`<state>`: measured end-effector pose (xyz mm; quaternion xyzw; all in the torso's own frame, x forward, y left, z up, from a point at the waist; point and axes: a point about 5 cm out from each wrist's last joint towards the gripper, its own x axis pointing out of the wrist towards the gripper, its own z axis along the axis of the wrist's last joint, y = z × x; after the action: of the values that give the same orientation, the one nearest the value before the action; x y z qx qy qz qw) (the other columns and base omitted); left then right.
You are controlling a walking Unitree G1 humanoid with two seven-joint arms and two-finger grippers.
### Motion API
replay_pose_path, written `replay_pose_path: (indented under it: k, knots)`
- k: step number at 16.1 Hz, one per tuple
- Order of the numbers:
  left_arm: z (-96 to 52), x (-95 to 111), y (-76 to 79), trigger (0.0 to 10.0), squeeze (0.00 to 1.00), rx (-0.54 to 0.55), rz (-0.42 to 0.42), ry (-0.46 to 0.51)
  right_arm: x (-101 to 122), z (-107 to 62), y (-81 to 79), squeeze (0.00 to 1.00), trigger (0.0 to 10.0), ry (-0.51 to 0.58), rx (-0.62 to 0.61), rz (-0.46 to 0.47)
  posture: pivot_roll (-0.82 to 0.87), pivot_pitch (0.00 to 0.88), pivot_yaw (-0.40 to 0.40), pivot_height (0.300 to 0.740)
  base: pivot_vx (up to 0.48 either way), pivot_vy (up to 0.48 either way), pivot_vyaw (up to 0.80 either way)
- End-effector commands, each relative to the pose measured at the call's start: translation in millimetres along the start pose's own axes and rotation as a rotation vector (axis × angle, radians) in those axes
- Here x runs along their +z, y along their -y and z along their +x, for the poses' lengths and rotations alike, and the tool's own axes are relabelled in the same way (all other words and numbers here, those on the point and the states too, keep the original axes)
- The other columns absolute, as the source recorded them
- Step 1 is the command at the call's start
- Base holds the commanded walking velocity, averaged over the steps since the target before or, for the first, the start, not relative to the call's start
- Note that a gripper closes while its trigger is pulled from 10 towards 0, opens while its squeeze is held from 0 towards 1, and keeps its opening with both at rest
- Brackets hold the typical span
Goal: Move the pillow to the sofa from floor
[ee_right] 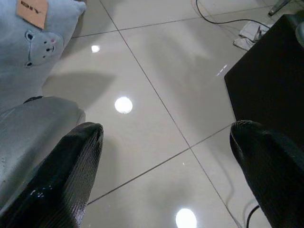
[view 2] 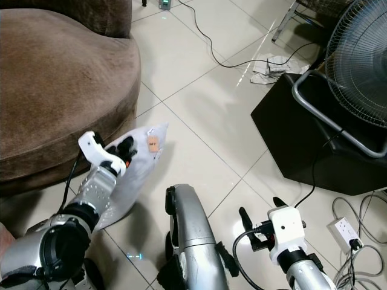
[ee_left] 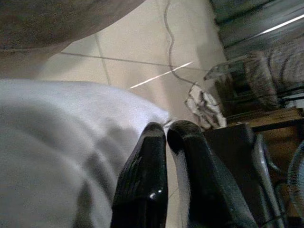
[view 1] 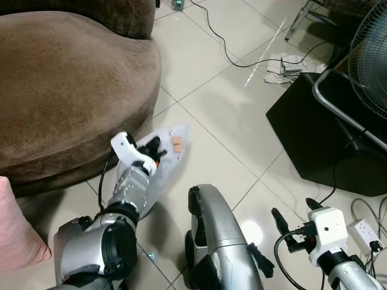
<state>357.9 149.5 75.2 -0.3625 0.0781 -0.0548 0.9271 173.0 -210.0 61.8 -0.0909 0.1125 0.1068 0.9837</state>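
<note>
A pale blue pillow [view 1: 173, 149] with an orange tag lies on the tiled floor against the foot of the brown sofa [view 1: 60, 90]. My left gripper [view 1: 151, 148] rests on the pillow's upper edge. In the left wrist view its two black fingers [ee_left: 147, 161] are close together with only a narrow gap showing the floor between them. My right gripper [view 1: 294, 211] hangs low at the right, open and holding nothing, over bare tiles. The right wrist view looks between its spread fingers [ee_right: 71, 156] and catches the pillow's bear face and tag [ee_right: 33, 42].
A black fan base [view 1: 320, 133] and a standing fan [view 1: 369, 54] fill the right side. A black cable [view 1: 224, 42] crosses the far floor to crumpled paper [view 1: 287, 66]. A white power strip [view 1: 366, 232] lies near my right arm. Something pink [view 1: 18, 235] sits at the lower left.
</note>
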Motion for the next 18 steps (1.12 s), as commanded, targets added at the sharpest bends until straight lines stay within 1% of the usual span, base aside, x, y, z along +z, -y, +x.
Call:
replay_pose_path:
  k: [1, 2, 3, 5, 7, 8, 9, 10, 11, 12, 13, 15, 16, 17, 18]
  knots:
    - [0.5, -6, 4.9, 0.0, 0.0, -0.021, -0.021, -0.011, -2, -3.2, 2.1, 0.0, 10.0, -0.021, -0.015, 0.003, -0.33, 0.248, -0.21, 0.511, 0.0, 0.0, 0.0]
    - [0.5, -6, 4.9, 0.0, 0.0, -0.021, -0.021, -0.011, -2, -3.2, 2.1, 0.0, 10.0, -0.021, -0.015, 0.003, -0.33, 0.248, -0.21, 0.511, 0.0, 0.0, 0.0]
    - [8.8, 11, 19.9, 0.0, 0.0, -0.113, -0.012, 0.05, 0, 0.1, 0.1, 0.0, 10.0, -0.014, -0.008, 0.004, -0.32, 0.242, -0.207, 0.511, 0.0, 0.0, 0.0]
    - [11.9, 18, 26.8, 0.0, 0.0, -0.155, -0.011, 0.077, 1, 1.9, -0.5, 0.0, 10.0, -0.012, -0.006, 0.004, -0.31, 0.241, -0.206, 0.511, 0.0, 0.0, 0.0]
    - [16.7, 34, 37.6, 0.0, 0.0, -0.213, 0.013, 0.129, 2, 6.4, -2.1, 0.0, 10.0, -0.007, -0.002, 0.005, -0.3, 0.235, -0.201, 0.511, 0.0, 0.0, 0.0]
    - [17.4, 37, 39.5, 0.0, 0.0, -0.222, 0.02, 0.138, 2, 7.5, -2.4, 0.0, 10.0, -0.006, -0.001, 0.006, -0.29, 0.233, -0.199, 0.511, 0.0, 0.0, 0.0]
    - [20.2, 44, 46.5, 0.0, 0.0, -0.244, 0.123, 0.139, 1, 13.1, -4.2, 0.0, 10.0, -0.003, -0.002, 0.016, -0.27, 0.223, -0.186, 0.511, 0.0, 0.0, 0.0]
    - [20.2, 44, 46.5, 0.0, 0.0, -0.244, 0.123, 0.139, 1, 13.1, -4.2, 0.0, 10.0, -0.003, -0.002, 0.016, -0.27, 0.223, -0.186, 0.511, 0.0, 0.0, 0.0]
    - [21.3, 44, 49.2, 0.0, 0.0, -0.249, 0.19, 0.115, 1, 16.9, -6.0, 0.0, 10.0, -0.001, 0.001, 0.02, -0.26, 0.221, -0.182, 0.511, 0.0, 0.0, 0.0]
    - [21.6, 44, 49.7, 0.0, 0.0, -0.247, 0.219, 0.102, 1, 18.3, -6.8, 0.0, 10.0, 0.0, 0.003, 0.023, -0.26, 0.221, -0.182, 0.511, 0.0, 0.0, 0.0]
    - [21.8, 41, 47.1, 10.0, 0.0, -0.22, 0.335, 0.05, 0, 22.1, -10.2, 0.0, 10.0, 0.002, 0.011, 0.03, -0.24, 0.219, -0.173, 0.511, 0.0, 0.0, 0.0]
    - [21.2, 40, 44.6, 10.0, 0.0, -0.21, 0.4, 0.025, -1, 24.5, -12.4, 0.0, 10.0, 0.002, 0.016, 0.033, -0.23, 0.217, -0.171, 0.511, 0.0, 0.0, 0.0]
    - [21.0, 43, 44.4, 10.0, 0.0, -0.226, 0.44, 0.016, -2, 25.6, -13.3, 0.0, 10.0, 0.003, 0.018, 0.036, -0.22, 0.214, -0.167, 0.511, 0.0, 0.0, 0.0]
    - [20.7, 56, 41.3, 10.0, 0.81, -0.229, 0.504, 0.024, -3, 28.3, -15.7, 0.0, 10.0, 0.005, 0.021, 0.043, -0.21, 0.21, -0.157, 0.511, 0.0, 0.0, 0.0]
    - [20.4, 65, 40.5, 10.0, 1.0, -0.233, 0.545, 0.037, -4, 30.6, -17.6, 0.0, 10.0, 0.008, 0.022, 0.048, -0.2, 0.206, -0.149, 0.511, 0.0, 0.0, 0.0]
